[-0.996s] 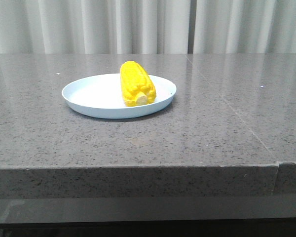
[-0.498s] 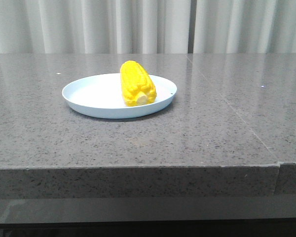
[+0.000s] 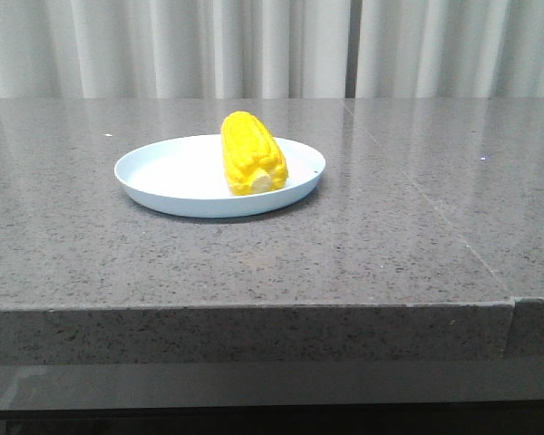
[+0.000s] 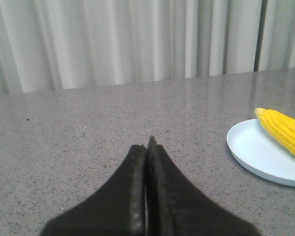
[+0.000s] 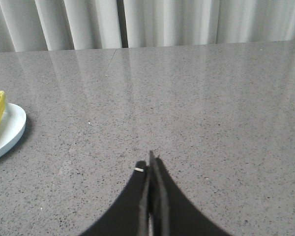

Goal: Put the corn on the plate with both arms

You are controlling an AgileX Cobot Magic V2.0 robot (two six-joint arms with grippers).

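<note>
Over on the left side, the left end effector (image 4: 147, 147) hovers high over the grey speckled tabletop (image 3: 390, 236), its two dark fingers pressed flat together with nothing between them, well apart from the plate. Moving to the middle, there is the plate (image 3: 163, 177), pale blue-white and round, resting flat on the tabletop a little left of centre in the front view, and the corn (image 3: 251, 152) lies right on it! The cob rests on the plate's right half, lengthwise toward the camera, its pale stub end facing front near the near rim and its tapered yellow tip pointing back toward the white curtain (image 3: 272, 45). From the left wrist view the plate (image 4: 250, 152) and corn (image 4: 285, 130) show off to one side. And on the right, the right end effector (image 5: 151, 169) is pinched closed too, empty, hovering over bare stone, with the plate (image 5: 12, 130) only at the edge of its view.
</note>
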